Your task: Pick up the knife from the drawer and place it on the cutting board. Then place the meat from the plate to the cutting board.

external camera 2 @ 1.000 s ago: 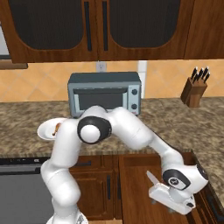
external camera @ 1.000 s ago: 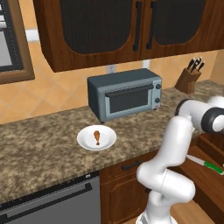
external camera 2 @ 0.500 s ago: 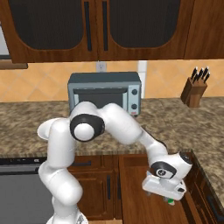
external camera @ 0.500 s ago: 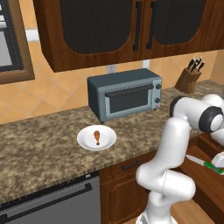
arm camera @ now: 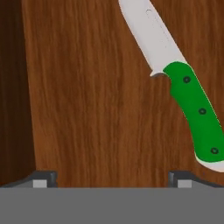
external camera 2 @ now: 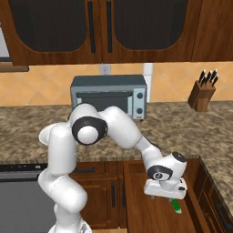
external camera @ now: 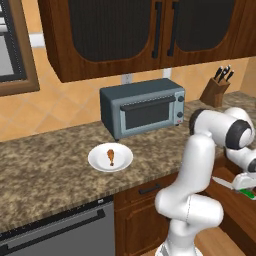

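The knife [arm camera: 194, 109] has a silver blade and a green handle and lies flat on the wooden floor of the open drawer [arm camera: 96, 96]. My gripper [arm camera: 111, 181] hangs low over that floor, open, with nothing between its fingertips [arm camera: 43, 179]. The knife lies ahead of it and off toward the right fingertip. From the right base, the gripper [external camera 2: 166, 196] is inside the drawer [external camera 2: 141, 200], with the green handle [external camera 2: 176, 206] just below it. The meat [external camera: 111, 156] rests on the white plate [external camera: 97, 161] on the counter. The cutting board is out of view.
A grey toaster oven [external camera: 142, 107] stands at the back of the granite counter [external camera: 45, 180], behind the plate. A wooden knife block [external camera: 215, 90] sits at the far right. The drawer's dark side wall [arm camera: 13, 87] runs close beside the left fingertip.
The hand has swung a little across the open drawer and settled above the knife. The jaws have stayed open. Plate and meat have not moved.
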Available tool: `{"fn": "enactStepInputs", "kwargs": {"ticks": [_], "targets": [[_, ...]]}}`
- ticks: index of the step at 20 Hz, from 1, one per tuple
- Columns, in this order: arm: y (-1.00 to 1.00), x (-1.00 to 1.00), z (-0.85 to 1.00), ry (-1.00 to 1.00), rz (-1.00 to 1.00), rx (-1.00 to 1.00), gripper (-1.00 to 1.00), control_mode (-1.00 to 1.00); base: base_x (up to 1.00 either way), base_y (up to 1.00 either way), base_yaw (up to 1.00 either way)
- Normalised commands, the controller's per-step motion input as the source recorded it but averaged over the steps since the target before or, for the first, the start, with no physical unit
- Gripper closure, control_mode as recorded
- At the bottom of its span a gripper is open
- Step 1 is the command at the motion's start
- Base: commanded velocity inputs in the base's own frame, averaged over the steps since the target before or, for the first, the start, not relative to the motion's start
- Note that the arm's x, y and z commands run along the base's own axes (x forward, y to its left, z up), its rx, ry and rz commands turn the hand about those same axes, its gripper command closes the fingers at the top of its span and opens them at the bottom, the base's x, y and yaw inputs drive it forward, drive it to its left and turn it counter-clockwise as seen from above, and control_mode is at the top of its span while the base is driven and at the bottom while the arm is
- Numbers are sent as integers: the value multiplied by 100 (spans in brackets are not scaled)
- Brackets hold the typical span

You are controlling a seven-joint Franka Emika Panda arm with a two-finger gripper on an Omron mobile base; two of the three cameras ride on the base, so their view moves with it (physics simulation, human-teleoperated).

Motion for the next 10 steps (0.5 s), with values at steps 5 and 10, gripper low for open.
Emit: {"fn": "enactStepInputs", "kwargs": {"ticks": [5, 10], "targets": [[-25, 25, 0, 0, 3, 0, -100, -100, 0, 0, 0], [-38, 14, -7, 0, 4, 0, -100, -100, 0, 0, 0]]}}
